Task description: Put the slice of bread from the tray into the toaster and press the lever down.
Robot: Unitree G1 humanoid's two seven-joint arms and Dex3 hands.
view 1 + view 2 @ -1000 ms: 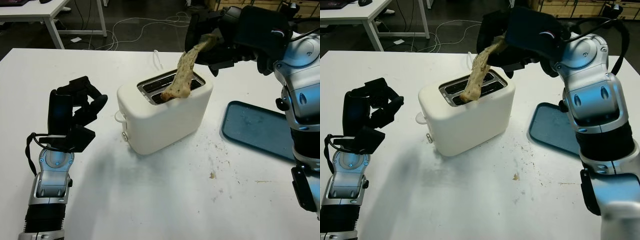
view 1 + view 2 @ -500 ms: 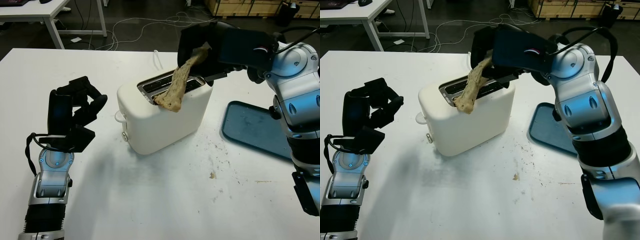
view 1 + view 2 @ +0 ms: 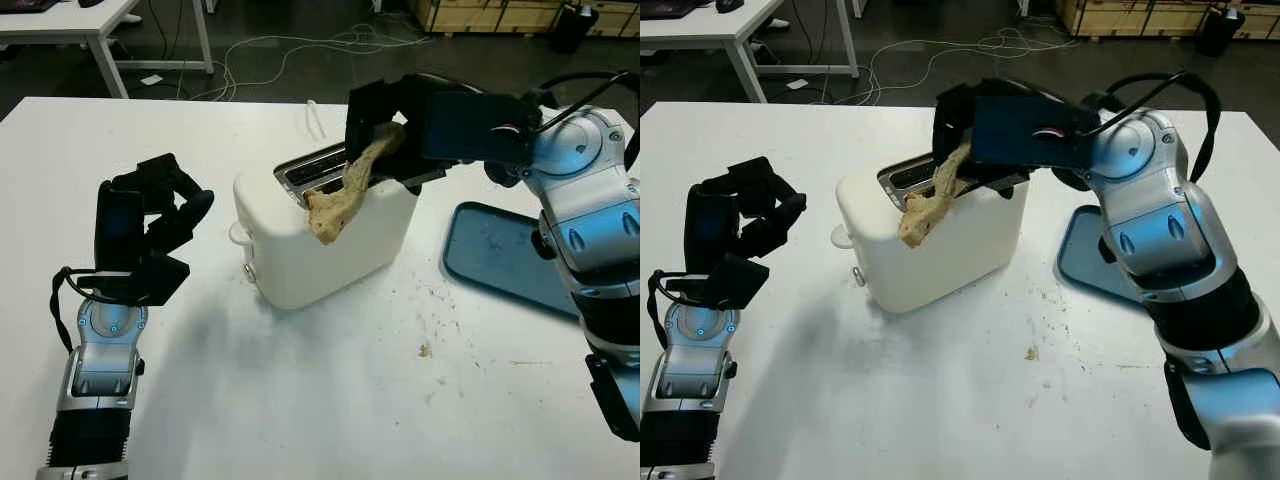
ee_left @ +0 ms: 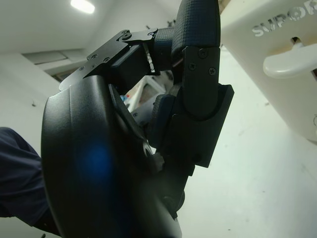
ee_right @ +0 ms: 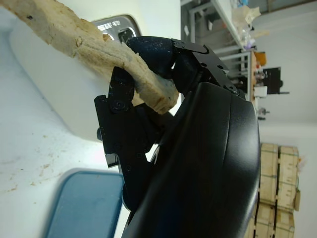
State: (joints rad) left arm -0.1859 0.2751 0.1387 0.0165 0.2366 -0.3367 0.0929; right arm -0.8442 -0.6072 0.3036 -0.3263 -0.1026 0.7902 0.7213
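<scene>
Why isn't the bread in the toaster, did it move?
Yes. The bread slid from over the toaster slots to hang over its front side, held by the right hand.

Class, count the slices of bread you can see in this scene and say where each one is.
1: a limp brown slice of bread, held by the right hand, hanging over the white toaster's front edge. Others may hide inside its slots.

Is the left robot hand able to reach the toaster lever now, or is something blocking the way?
Probably yes. The left robot hand holds nothing and hangs beside the toaster, on the lever side, with only bare table between them. The bread hangs over the front, away from that path.
</scene>
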